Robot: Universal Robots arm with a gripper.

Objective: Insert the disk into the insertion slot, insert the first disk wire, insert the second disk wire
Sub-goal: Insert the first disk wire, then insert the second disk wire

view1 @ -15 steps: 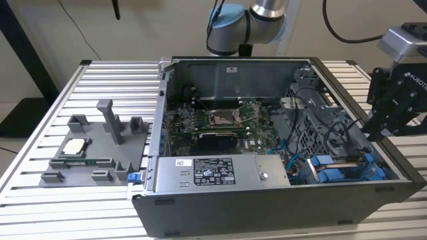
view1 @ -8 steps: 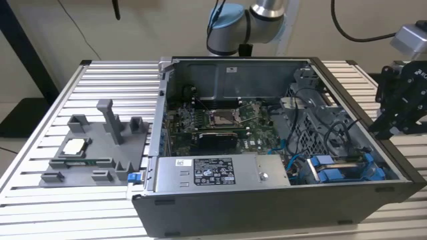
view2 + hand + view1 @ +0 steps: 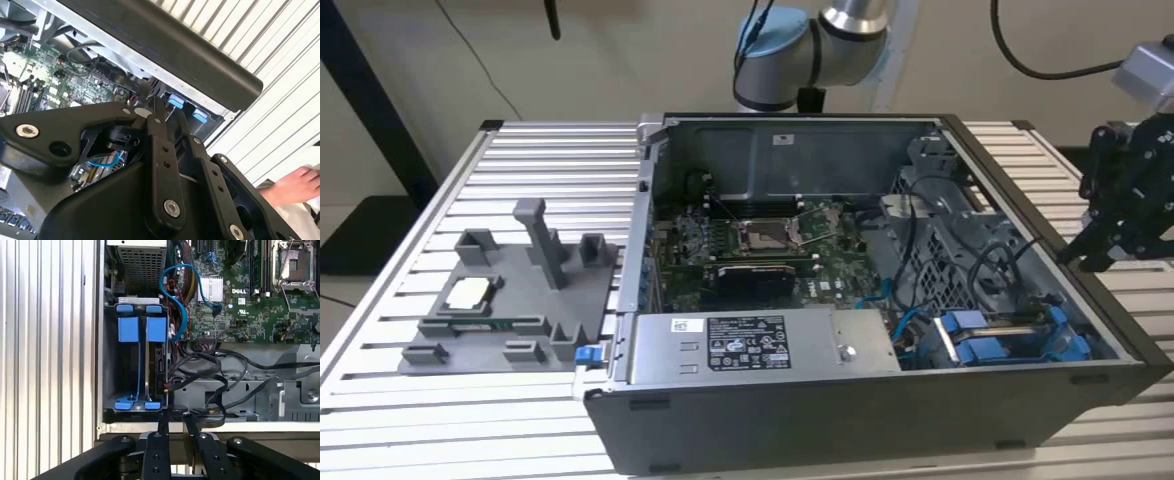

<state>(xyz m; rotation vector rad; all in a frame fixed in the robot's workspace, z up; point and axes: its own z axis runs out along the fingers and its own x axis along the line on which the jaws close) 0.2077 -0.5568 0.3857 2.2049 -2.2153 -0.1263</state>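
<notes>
A slatted aluminium bench [image 3: 520, 160] carries an open computer case [image 3: 854, 420], with a grey fixture [image 3: 494, 320] at the exterior view's left. The hand [image 3: 1098, 258] hangs over the case's wall at the exterior view's right, near the insertion slot [image 3: 1007, 340]. In the first wrist view its fingers [image 3: 163, 422] stand a little apart with nothing between them, over the case rim just beside the slot. The disk [image 3: 159, 365] sits edge-up in the slot between blue rails, beside black wires [image 3: 210, 370] and a blue cable [image 3: 175, 285]. A person's hand [image 3: 295, 182] shows above the bench in the second wrist view.
</notes>
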